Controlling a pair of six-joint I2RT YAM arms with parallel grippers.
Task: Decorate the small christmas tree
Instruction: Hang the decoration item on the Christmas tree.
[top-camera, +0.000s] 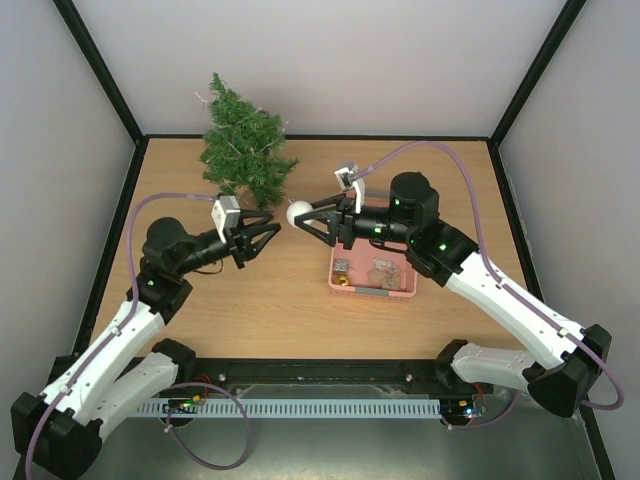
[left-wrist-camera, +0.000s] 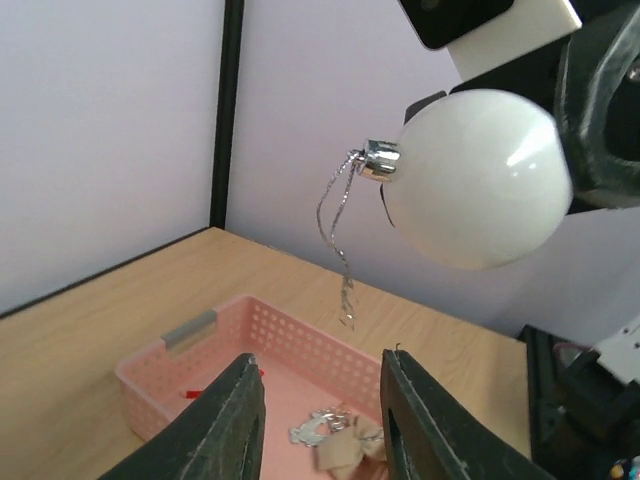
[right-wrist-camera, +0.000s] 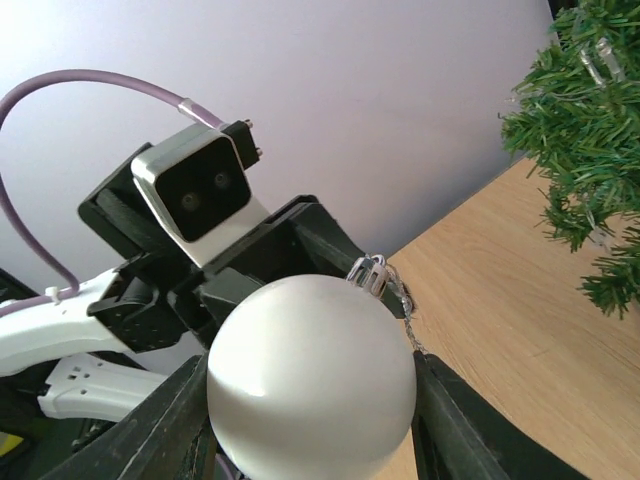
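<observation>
Standing at the back of the tabletop (top-camera: 290, 310), left of centre, is the small christmas tree (top-camera: 243, 150). Just in front of it, the left gripper (top-camera: 274, 230) hovers, its fingers (left-wrist-camera: 228, 425) parted and grasping nothing, facing a white bauble (top-camera: 298, 212). The right gripper (top-camera: 303, 214) fingers clench that bauble in the air. A pink basket (top-camera: 372, 293) lies beneath the right arm.

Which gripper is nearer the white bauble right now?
Right. The right gripper has the white bauble clamped between its fingers. The left gripper sits just to the bauble's left, its own fingers apart and pointed towards it, not touching.
</observation>
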